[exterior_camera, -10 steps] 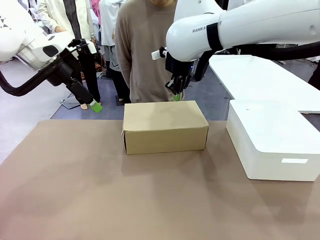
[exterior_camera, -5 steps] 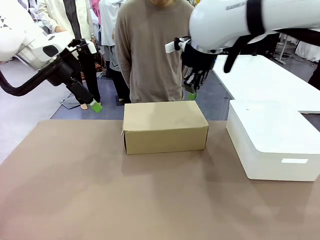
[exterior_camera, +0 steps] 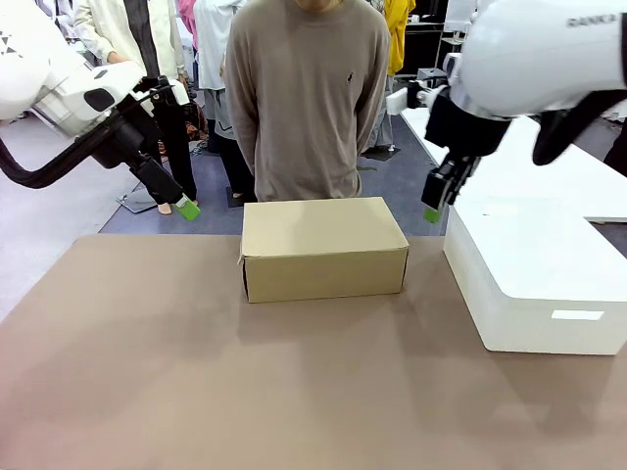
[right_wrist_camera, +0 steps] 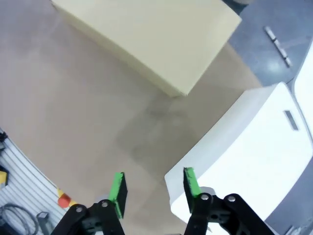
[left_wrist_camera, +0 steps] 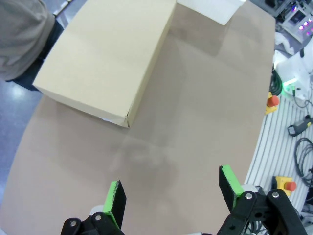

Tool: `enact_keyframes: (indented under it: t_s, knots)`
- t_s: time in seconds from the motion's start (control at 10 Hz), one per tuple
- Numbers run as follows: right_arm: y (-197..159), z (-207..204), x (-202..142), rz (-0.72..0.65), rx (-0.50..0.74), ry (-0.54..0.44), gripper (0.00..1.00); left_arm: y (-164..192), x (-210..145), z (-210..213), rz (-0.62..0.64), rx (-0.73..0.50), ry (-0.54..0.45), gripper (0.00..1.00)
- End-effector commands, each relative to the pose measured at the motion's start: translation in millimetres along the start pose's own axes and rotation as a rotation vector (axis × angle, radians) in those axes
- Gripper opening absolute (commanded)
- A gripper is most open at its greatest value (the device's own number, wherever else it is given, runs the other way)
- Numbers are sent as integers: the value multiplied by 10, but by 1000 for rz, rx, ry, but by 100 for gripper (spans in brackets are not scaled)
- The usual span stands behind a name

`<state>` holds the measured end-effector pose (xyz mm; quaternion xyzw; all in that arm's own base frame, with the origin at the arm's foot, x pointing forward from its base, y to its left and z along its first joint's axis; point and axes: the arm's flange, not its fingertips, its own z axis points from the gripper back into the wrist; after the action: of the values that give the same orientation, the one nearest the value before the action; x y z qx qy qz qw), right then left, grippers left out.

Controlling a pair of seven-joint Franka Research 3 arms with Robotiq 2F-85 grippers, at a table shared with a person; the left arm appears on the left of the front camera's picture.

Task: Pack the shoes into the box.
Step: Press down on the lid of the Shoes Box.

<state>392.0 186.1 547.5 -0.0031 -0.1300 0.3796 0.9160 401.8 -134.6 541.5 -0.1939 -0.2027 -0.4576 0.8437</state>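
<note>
Centre of the front frame: box [exterior_camera: 323, 248] sits closed on the table [exterior_camera: 196, 372], lid flat, long side facing the camera, near the far table edge. Person [exterior_camera: 309, 98] stands right behind it at that edge. Wide bare table surface across the whole lower half of the frame and to the left of the box. Right of the box, a narrow strip of table, then the white box [exterior_camera: 534, 279], which runs to the right frame edge.

Left gripper [exterior_camera: 182, 208] hangs at upper left, above the left part of the table, well apart from the box. Left wrist view: fingers [left_wrist_camera: 115, 197] spread wide, nothing between them, bare table below, box at upper left of that frame.

Right gripper [exterior_camera: 431, 211] is in the air at upper right, above the gap between box and white box, touching neither. Right wrist view: pads [right_wrist_camera: 118, 188] partly apart, nothing held; white box corner lies under one pad, box at the top of the frame.

Box: tan matte cardboard, plain rectangular, sharp folded edges, small flap corner sticking out at its left end. White box: smooth, rounded corners, larger. Table: matte brown, flat, no marks.
</note>
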Motion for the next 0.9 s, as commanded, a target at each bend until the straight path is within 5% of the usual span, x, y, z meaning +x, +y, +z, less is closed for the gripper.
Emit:
enact_keyframes:
  t_s: [0.0, 0.6, 0.8]
  knots:
    - [47, -43, -230, -36, 60, -56, 100, 15, 6, 24, -1, 5, 7, 100]
    - [27, -163, -395, -81, 126, -132, 100, 15, 6, 24, -1, 5, 7, 100]
    - [55, -117, -315, -87, 96, -71, 100, 15, 6, 24, -1, 5, 7, 100]
